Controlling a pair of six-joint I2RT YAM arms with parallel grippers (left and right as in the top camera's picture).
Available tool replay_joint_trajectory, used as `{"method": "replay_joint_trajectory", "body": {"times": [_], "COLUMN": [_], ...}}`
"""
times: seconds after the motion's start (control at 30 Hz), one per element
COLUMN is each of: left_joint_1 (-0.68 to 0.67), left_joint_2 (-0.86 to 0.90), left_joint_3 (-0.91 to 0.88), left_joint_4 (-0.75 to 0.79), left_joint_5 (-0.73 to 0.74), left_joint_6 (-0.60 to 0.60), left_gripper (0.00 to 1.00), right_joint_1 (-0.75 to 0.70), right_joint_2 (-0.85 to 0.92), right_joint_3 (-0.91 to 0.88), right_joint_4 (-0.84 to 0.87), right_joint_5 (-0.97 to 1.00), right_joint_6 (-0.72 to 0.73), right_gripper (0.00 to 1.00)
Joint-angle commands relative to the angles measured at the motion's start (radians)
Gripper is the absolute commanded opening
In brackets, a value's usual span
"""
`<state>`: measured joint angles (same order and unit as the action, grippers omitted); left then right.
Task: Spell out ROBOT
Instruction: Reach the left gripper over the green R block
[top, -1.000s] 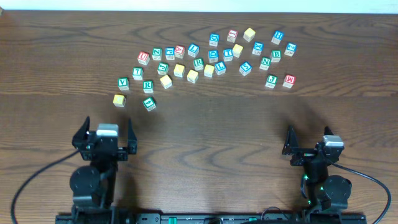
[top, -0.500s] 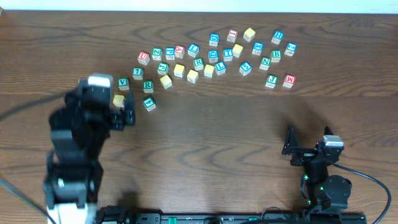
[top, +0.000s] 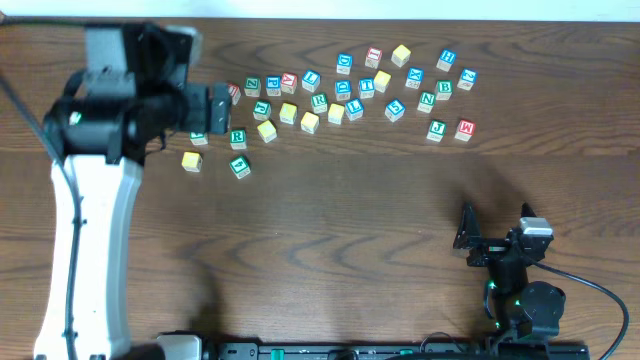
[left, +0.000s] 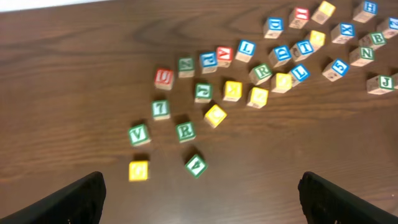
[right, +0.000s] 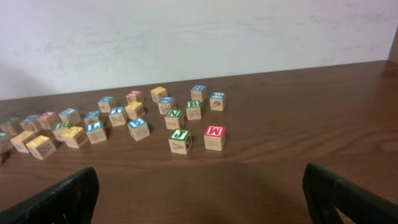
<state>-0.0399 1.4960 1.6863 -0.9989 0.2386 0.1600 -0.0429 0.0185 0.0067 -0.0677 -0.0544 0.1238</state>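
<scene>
Left pincer (left: 200, 186): fingers apart, empty, only tips showing.
Right pincer (right: 199, 177): fingers apart, empty.
Red-lettered wooden U cube (top: 233, 92): partly under left arm (top: 90, 200) overhead.

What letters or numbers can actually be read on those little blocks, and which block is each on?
"U": red U cube
"7": green 7 cube
"V": green V cube
"R": green R cube
"R": second green R cube
"L": blue L cube
"B": green B cube
"N": green N cube
"J": green J cube
"M": red M cube
Many other faces are too blurred, small or tilted to read.
</scene>
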Motion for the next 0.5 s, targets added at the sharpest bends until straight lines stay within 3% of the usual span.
{"method": "replay_joint_trajectory", "body": {"times": [0.0, 0.3, 0.47], "left_joint_1": [-0.038, -0.056, -0.056], "left_joint_2": [0.042, 0.06, 0.06], "left_joint_3": [0.039, 0.037, 0.037], "left_joint_4": [-0.014, -0.021, -0.019], "left_joint_5": [0.016, 0.016, 0.016], "left_joint_6": [-0.005, -0.161, -0.175], "left_gripper": [0.98, 0.98, 0.98], "right_joint_1": [-0.006, -0.006, -0.006], "right_joint_2": [-0.002, -0.002, -0.002], "right_joint_3": [-0.001, -0.001, -0.001], "right_joint_4": [-0.003, -0.003, -0.003], "right_joint_5": [-0.005, -0.005, 0.007], "right_joint_6": [-0.006, -0.006, -0.006], "right_gripper": [0.99, 0.99, 0.99]}}
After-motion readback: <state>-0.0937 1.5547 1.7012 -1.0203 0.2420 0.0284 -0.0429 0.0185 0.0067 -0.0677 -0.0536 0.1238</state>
